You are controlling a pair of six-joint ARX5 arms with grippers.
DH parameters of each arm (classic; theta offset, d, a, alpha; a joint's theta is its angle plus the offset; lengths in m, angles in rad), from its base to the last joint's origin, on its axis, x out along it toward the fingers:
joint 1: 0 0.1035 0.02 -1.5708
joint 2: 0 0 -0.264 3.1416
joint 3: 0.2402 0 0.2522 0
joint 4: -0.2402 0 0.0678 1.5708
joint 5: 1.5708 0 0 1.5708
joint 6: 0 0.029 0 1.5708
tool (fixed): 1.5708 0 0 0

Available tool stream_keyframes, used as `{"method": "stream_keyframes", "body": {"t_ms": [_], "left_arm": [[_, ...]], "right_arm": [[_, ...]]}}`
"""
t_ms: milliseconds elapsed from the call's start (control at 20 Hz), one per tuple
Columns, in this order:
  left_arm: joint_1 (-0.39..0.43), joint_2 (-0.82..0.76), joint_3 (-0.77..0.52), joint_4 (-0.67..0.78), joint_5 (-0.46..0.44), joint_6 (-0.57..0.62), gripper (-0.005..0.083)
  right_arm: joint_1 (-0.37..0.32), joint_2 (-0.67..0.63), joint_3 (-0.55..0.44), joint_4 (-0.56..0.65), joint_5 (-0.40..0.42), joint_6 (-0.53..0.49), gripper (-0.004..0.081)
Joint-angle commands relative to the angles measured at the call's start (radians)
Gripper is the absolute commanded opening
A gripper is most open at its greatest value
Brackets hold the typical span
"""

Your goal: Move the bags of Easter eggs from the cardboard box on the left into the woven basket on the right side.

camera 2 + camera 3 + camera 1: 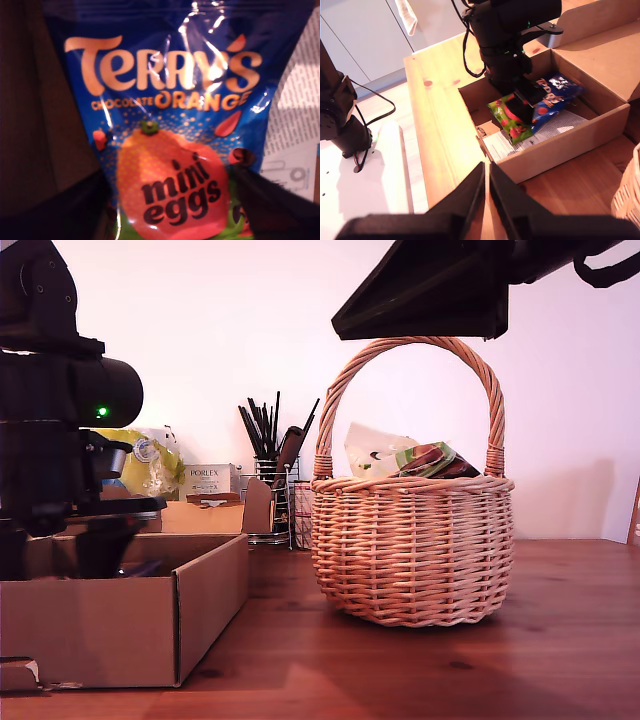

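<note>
The woven basket (412, 550), at the exterior view's right, already holds pouches, while in the cardboard box (560, 145) at that view's left my first gripper (522, 107) reaches down over the blue Terry's bag (170, 130); whether it grips yet cannot be told. Next, seemingly: clamp and lift. My second gripper (486, 192) hovers pinched shut, empty. The box wall hides its contents from the exterior view.

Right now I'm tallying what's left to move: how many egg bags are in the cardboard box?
1 visible: the blue Terry's bag lies in the cardboard box under my first end effector. Others may be hidden behind the arm.
</note>
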State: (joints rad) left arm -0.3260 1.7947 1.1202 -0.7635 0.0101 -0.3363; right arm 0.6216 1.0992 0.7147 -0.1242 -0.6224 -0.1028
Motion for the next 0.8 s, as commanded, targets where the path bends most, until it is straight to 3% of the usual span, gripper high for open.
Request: {"method": "stream_keyframes", "body": {"t_ms": [0, 150, 600, 750], "left_arm": [[-0.003, 0.031, -0.02, -0.013, 0.001, 0.005, 0.0188], [-0.003, 0.031, -0.012, -0.015, 0.002, 0.029, 0.0117], [-0.003, 0.027, 0.143, -0.145, 0.01, 0.069, 0.0107], [-0.003, 0.019, 0.19, -0.183, 0.026, 0.091, 0.0055]], "right_arm": [[0.0, 0.002, 0.003, 0.007, -0.007, -0.002, -0.0013], [0.0, 0.002, 0.003, 0.007, -0.007, -0.002, -0.0013], [0.0, 0.002, 0.003, 0.001, -0.006, -0.002, -0.0013], [-0.001, 0.002, 0.003, 0.0, -0.006, -0.003, -0.0013]]}}
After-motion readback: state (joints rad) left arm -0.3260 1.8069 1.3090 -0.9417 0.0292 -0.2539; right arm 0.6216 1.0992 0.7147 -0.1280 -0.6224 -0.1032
